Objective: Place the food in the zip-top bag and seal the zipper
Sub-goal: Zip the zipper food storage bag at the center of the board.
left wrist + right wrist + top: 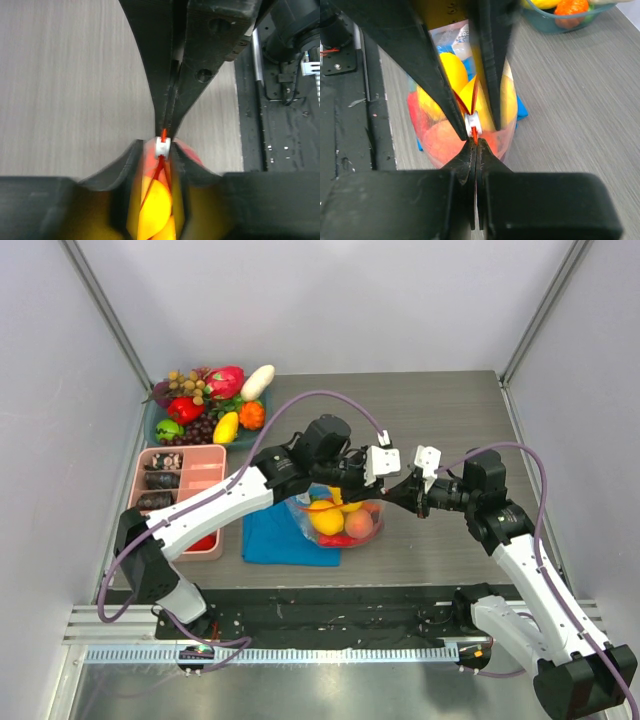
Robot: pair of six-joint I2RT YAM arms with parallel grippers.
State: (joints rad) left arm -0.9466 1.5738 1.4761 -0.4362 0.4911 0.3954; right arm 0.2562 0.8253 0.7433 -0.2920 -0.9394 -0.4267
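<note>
The clear zip-top bag [340, 527] stands on a blue cloth [268, 540], holding food: a yellow lemon [327, 519], a pink peach [361, 525] and red pieces. Both grippers meet at the bag's right end. My right gripper [476, 145] is shut on the end of the orange-red zipper [474, 132]. My left gripper [158, 148] straddles the zipper's white slider [163, 146], its jaws narrow and close on either side of it. Behind the slider the zipper still gapes over the yellow food [156, 202]. From above, the left gripper [374, 493] faces the right gripper [397, 494].
A teal bowl [152, 426] of more toy fruits and vegetables sits at the back left, and its rim also shows in the right wrist view [547, 22]. A pink divided tray [214, 451] lies left of the bag. A black strip [330, 605] runs along the near edge.
</note>
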